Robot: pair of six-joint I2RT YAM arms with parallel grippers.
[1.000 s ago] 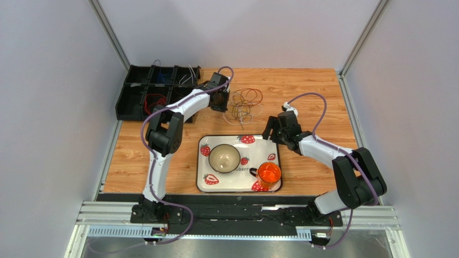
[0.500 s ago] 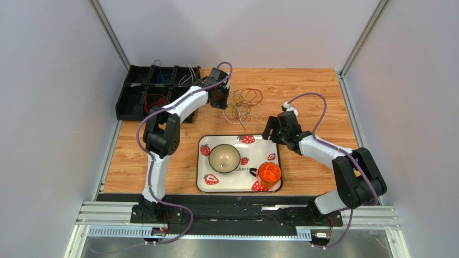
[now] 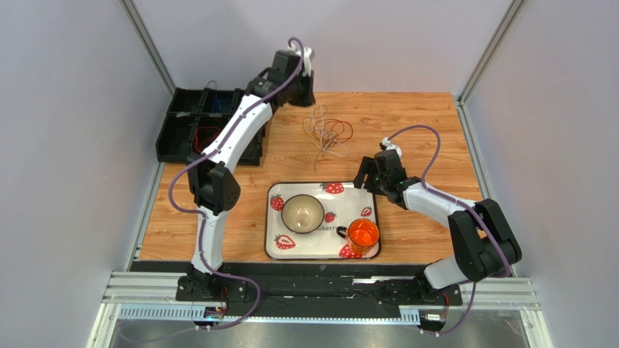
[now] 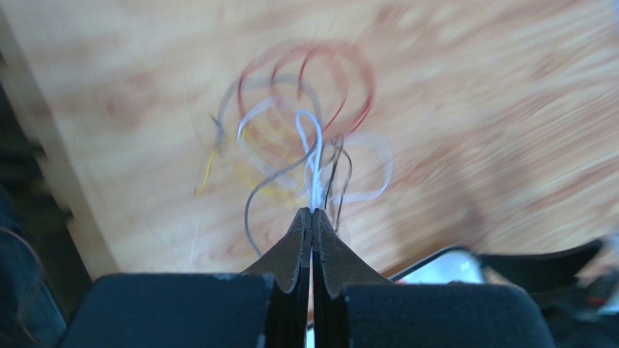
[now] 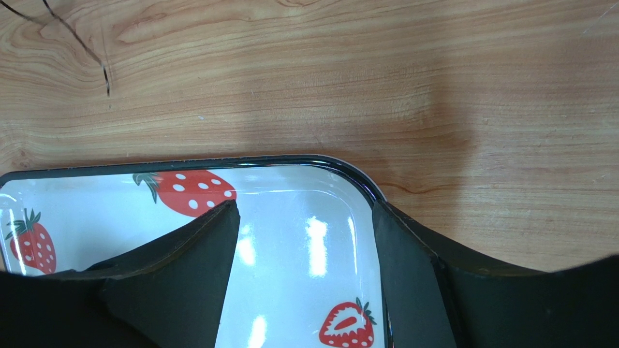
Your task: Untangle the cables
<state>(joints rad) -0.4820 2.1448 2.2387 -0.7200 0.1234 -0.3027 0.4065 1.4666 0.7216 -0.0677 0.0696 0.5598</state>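
Observation:
The cables (image 3: 328, 135) are a tangle of thin red, white, yellow and dark loops on the wooden table, back centre. My left gripper (image 3: 308, 100) is raised above the tangle's far-left side. In the left wrist view it (image 4: 312, 212) is shut on a white cable (image 4: 311, 156), and the other loops (image 4: 305, 138) spread blurred below it. The right gripper (image 3: 365, 176) hovers low over the tray's far-right corner. It (image 5: 305, 210) stands open with nothing between the fingers, apart from the cables.
A strawberry-print tray (image 3: 270, 217) in the front centre holds a bowl (image 3: 302, 212) and an orange cup (image 3: 362, 235). Black bins (image 3: 190, 127) at the back left contain a few sorted wires. Grey walls close in the table on three sides.
My left arm has risen and swung toward the back wall, lifting the held strand. The tangle has drawn narrower and taller under it. The right arm has stayed still.

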